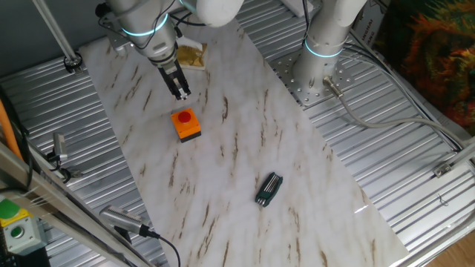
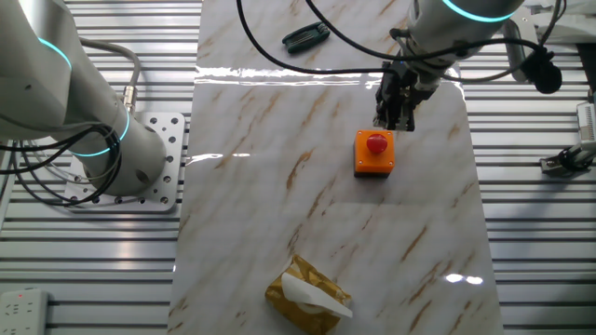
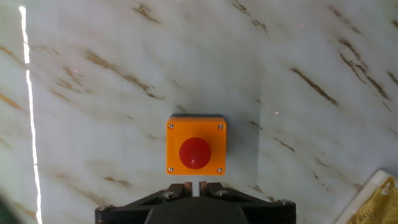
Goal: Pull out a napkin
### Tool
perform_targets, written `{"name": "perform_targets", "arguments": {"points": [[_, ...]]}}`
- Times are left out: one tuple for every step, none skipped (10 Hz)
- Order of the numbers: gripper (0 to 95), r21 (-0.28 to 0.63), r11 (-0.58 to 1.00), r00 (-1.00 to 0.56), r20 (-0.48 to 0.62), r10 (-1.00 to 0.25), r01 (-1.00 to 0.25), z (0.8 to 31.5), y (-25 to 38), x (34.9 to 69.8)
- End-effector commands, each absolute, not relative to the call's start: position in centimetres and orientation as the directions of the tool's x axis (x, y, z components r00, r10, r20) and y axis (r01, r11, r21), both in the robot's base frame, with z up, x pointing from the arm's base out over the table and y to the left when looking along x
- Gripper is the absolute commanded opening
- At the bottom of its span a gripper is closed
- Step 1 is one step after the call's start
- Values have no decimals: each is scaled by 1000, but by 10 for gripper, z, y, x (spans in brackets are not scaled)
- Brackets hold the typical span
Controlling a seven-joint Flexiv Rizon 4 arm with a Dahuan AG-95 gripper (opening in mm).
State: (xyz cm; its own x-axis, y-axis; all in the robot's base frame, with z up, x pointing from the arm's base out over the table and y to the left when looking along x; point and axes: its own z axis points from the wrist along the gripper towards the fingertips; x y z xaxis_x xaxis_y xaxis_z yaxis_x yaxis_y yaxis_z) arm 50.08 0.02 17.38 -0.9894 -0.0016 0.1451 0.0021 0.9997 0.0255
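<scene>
A white napkin (image 2: 313, 296) sticks out of the top of a tan-gold pack (image 2: 303, 300) near the marble board's edge. The pack also shows in one fixed view (image 1: 191, 55) behind the arm, and its corner shows at the lower right of the hand view (image 3: 380, 198). My gripper (image 1: 182, 93) hangs just above the board beside the orange box with a red button (image 1: 185, 124), well away from the pack. In the hand view the fingertips (image 3: 188, 186) stand almost together with nothing between them, just short of the orange box (image 3: 196, 145).
A black folded tool set (image 1: 269, 188) lies on the marble board (image 1: 245, 148), far from the pack. A second arm's base (image 1: 323, 52) stands on the metal table beside the board. Cables run over the table near it.
</scene>
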Motion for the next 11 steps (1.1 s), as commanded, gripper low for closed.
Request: {"name": "perform_targets", "arguments": {"points": [[0, 24, 1000, -989, 146, 2, 6, 173, 0, 501], [0, 24, 1000, -989, 147, 3, 7, 173, 0, 501], [0, 21, 1000, -989, 147, 13, 16, 173, 0, 501], [0, 23, 1000, -989, 147, 15, 19, 174, 0, 501], [0, 21, 1000, -989, 147, 19, 22, 174, 0, 501], [0, 21, 1000, -989, 147, 18, 22, 174, 0, 501], [0, 22, 1000, -989, 148, 18, 22, 173, 0, 501], [0, 23, 1000, -989, 149, 15, 19, 174, 0, 501], [0, 22, 1000, -989, 150, 16, 20, 174, 0, 501], [0, 23, 1000, -989, 150, 17, 21, 174, 0, 501], [0, 22, 1000, -989, 150, 17, 21, 174, 0, 501]]}}
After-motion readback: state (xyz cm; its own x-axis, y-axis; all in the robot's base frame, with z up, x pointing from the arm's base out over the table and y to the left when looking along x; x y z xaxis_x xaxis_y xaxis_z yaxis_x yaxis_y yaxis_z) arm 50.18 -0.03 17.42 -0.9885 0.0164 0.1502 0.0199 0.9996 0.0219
